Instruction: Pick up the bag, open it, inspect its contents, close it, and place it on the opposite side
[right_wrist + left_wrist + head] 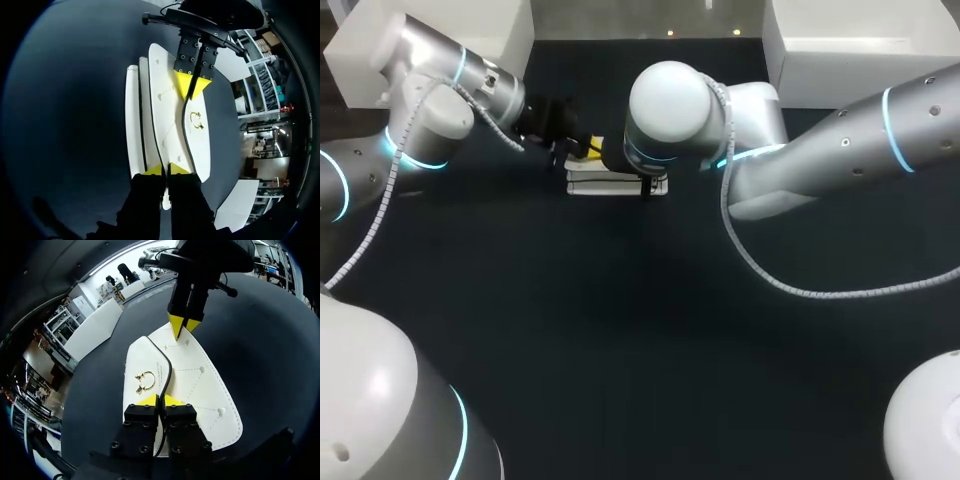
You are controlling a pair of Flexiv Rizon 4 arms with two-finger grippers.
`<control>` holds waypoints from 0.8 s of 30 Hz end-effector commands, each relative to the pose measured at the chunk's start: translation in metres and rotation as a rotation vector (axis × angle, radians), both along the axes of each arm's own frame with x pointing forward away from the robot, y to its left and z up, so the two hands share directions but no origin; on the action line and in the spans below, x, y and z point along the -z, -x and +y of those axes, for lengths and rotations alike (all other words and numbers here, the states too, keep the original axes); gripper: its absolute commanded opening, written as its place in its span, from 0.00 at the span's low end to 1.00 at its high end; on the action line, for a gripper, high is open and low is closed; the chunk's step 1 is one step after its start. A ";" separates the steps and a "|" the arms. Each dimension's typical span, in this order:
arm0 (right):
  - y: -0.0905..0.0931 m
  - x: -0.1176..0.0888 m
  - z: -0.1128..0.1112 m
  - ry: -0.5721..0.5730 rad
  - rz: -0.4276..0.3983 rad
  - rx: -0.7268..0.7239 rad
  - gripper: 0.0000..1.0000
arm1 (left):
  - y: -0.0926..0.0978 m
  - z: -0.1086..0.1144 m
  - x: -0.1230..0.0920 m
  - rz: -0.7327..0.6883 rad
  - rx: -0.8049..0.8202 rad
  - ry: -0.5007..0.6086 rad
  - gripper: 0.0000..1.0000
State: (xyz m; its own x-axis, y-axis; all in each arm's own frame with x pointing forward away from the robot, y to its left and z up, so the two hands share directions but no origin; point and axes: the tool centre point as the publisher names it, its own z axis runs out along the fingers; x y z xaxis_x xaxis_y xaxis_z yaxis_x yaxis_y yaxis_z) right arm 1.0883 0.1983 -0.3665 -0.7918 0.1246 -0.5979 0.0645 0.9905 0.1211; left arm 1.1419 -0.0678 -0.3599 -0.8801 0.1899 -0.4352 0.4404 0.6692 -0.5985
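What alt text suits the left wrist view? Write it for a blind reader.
A white bag lies flat on a dark table, gold ring clasp up. The left arm's fingers pinch its black-edged flap at the near end; the right arm's fingers pinch the far end.

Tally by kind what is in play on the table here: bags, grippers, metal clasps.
white bag: 1
grippers: 2 (left gripper, right gripper)
gold ring clasp: 1
Total: 4
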 end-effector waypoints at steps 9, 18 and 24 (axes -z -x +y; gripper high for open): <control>0.002 0.001 -0.003 0.002 -0.003 0.003 0.00 | 0.003 -0.013 -0.004 -0.029 0.064 0.038 0.07; 0.002 0.001 -0.003 0.002 -0.003 0.003 0.00 | 0.002 -0.019 -0.010 -0.054 0.080 0.039 0.19; 0.002 0.001 -0.003 0.002 -0.003 0.003 0.00 | 0.001 -0.016 -0.009 -0.058 0.092 0.022 0.00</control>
State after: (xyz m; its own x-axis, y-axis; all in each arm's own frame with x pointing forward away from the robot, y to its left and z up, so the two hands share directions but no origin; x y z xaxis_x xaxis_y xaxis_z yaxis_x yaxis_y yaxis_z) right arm 1.0871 0.1945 -0.3660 -0.7922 0.1252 -0.5972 0.0663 0.9906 0.1198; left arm 1.1380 -0.0855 -0.3490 -0.8318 0.2524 -0.4943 0.5322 0.6155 -0.5813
